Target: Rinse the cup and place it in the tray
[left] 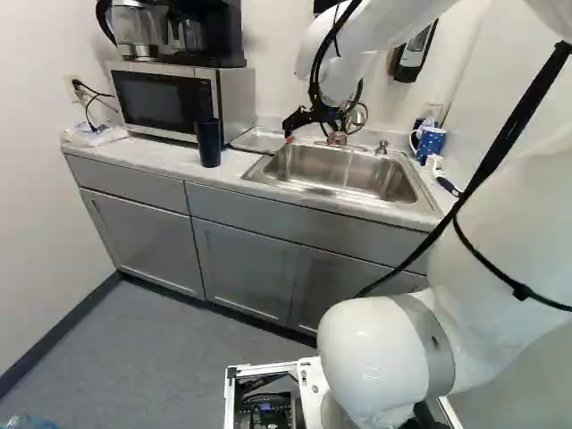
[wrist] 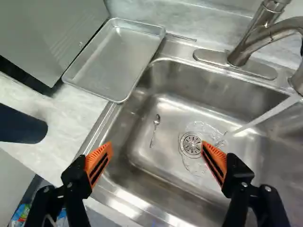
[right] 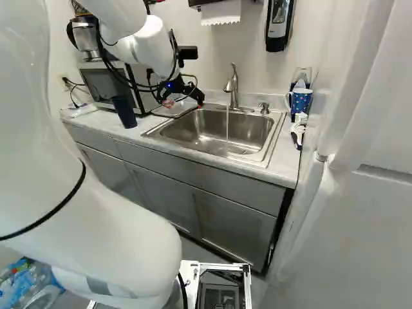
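In the right base view my gripper (right: 185,102) hangs over the side of the sink (right: 262,154) nearer the microwave. Seen from the wrist, the gripper (wrist: 156,146) stands wide open above the basin, nothing between its orange pads. A dark blue cup (left: 209,143) stands on the counter between microwave and sink; the wrist view catches part of the cup (wrist: 21,125), outside the fingers and apart from them. The shallow metal tray (wrist: 113,59) lies bare between the microwave and the basin, ahead of the gripper. Water (right: 227,125) runs from the faucet (right: 233,87) into the sink.
A small spoon (wrist: 155,130) lies in the basin near the drain (wrist: 191,144). The microwave (left: 174,100) carries a coffee maker. Beyond the sink's other side stand a patterned blue mug (right: 300,100) and a brush (right: 298,132). A soap dispenser (right: 279,26) hangs on the wall.
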